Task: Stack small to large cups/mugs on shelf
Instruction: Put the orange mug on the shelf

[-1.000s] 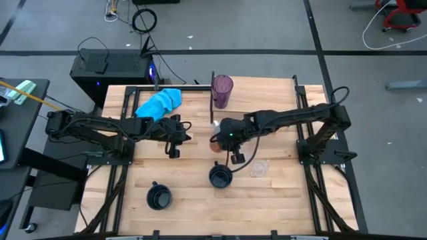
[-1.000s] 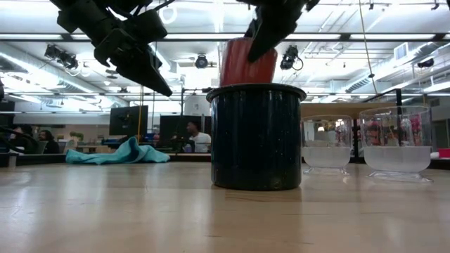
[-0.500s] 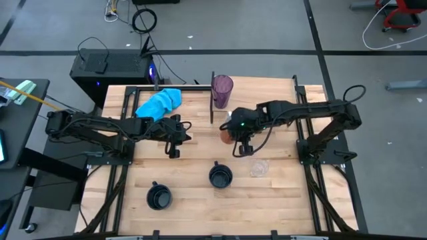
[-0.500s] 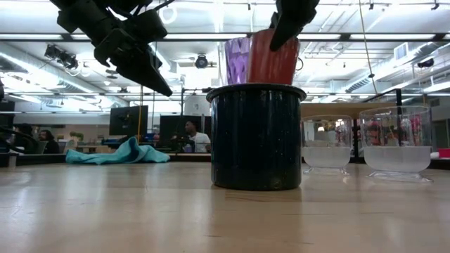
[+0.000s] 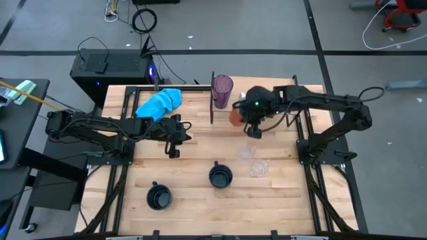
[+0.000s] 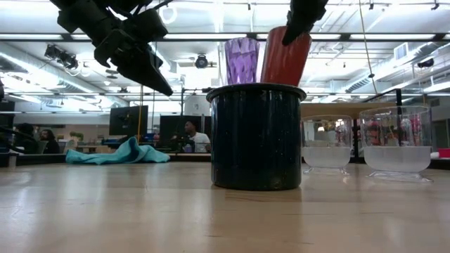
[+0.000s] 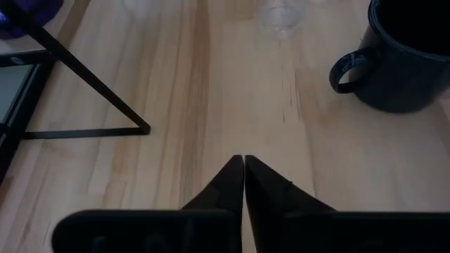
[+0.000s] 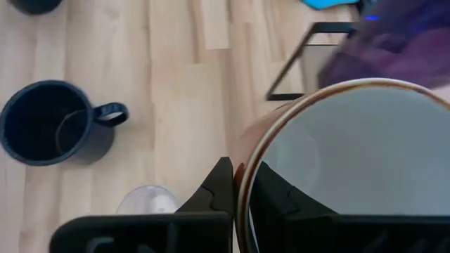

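Near the tabletop's far edge, just beside the purple tumbler (image 5: pixel 222 91), the orange mug (image 5: pixel 236 117) is being held aloft, its rim clamped in the right claw (image 5: pixel 253 127). Mid-tabletop, the left claw (image 5: pixel 175 139) is being kept closed, empty.

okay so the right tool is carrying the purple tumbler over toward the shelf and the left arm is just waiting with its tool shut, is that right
Not quite. The right tool is shut on the orange mug, not the purple tumbler, which stands on the shelf; the right wrist view shows this. The left tool is shut.
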